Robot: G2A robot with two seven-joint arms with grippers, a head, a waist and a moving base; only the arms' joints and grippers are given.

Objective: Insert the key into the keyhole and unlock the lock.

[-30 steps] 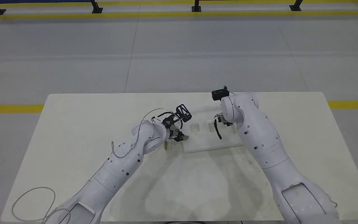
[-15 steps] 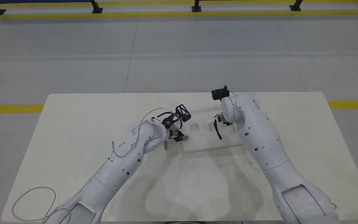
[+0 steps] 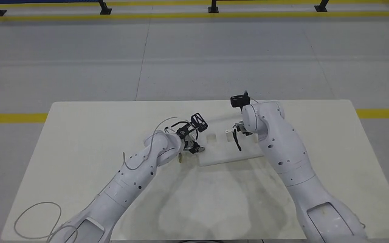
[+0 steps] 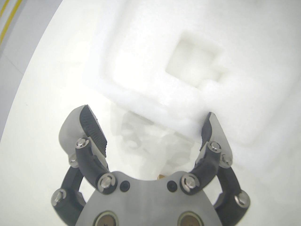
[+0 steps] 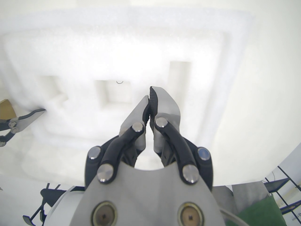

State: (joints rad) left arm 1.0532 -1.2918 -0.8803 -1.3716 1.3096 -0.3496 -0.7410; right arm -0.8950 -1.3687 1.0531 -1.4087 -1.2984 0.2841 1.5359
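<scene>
The lock (image 5: pixel 5 111) shows as a plain brass-coloured block, cut off at the right wrist view's edge. It sits at the outer side of the white foam tray (image 3: pixel 223 157), just beside one finger of the left tool (image 4: pixel 148 112). That tool is spread wide and holds nothing, low over the white surface (image 3: pixel 91 140) at the tray's corner. The right tool (image 5: pixel 149 95) has its ribbed pads pressed together, with nothing visible between them. It hangs above the tray's shallow square recesses (image 5: pixel 116 92).
</scene>
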